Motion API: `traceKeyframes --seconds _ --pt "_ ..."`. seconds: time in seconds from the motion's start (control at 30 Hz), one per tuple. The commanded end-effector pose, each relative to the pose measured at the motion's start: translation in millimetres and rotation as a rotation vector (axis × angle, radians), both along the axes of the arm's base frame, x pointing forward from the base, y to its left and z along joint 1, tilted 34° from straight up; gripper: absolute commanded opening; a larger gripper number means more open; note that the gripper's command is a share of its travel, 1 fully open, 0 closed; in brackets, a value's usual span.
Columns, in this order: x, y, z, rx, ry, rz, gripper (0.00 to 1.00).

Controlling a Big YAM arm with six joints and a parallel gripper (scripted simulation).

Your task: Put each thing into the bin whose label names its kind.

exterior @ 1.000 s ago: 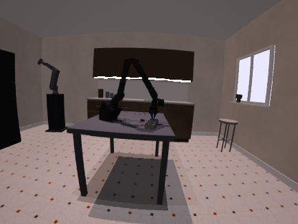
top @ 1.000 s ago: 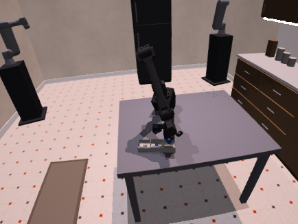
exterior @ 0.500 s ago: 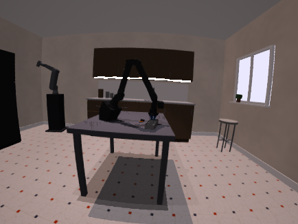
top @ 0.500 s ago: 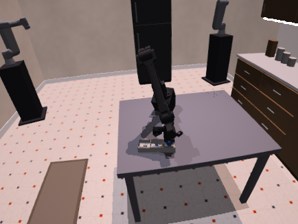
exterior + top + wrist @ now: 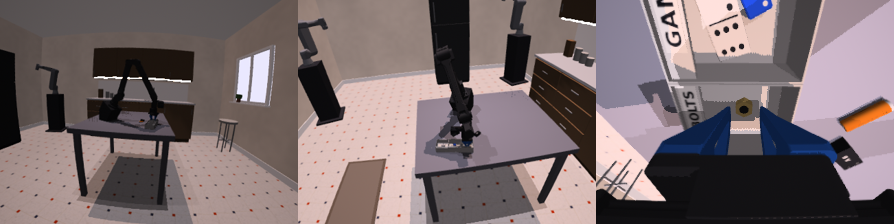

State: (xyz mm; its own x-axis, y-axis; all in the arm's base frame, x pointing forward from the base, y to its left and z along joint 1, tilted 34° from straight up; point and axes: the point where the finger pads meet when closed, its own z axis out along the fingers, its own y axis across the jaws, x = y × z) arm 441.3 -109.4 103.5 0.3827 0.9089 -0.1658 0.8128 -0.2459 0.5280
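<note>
Three grey bins stand joined near the table's front edge (image 5: 454,146). In the wrist view the far bin, whose label starts "GA" (image 5: 741,40), holds a white domino (image 5: 725,31) and a blue die (image 5: 757,7). The near bin, whose label ends in "BOLTS" (image 5: 731,112), lies right under my blue-fingered gripper (image 5: 744,119). The fingers stand apart. A small brass nut (image 5: 743,107) shows in the gap just past the fingertips, over the "BOLTS" bin, touching neither finger. The gripper also shows in the top view (image 5: 467,140) and the exterior view (image 5: 153,117).
An orange cylinder (image 5: 864,115) and a small flat black thing (image 5: 844,152) lie on the table to the right of the bins. The arm's base (image 5: 463,99) stands at the table's back left. The table's front edge is close to the bins.
</note>
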Motion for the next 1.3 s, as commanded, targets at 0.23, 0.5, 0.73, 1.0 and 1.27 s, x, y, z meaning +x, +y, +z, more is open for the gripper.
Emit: traceKeyframes --seconds 0.23,0.5,0.73,1.0,1.27 --pt "7.5 1.2 10.9 -0.006 -0.029 0.003 0.3" --pt "4.0 7.8 0.0 -0.001 -0.017 0.009 0.3" --pt "7.3 1.7 10.1 -0.006 -0.029 0.003 0.3" --pt "-0.8 9.7 13.5 -0.001 -0.025 0.006 0.3" --pt "-1.4 12.7 27.6 -0.003 -0.037 0.006 0.3"
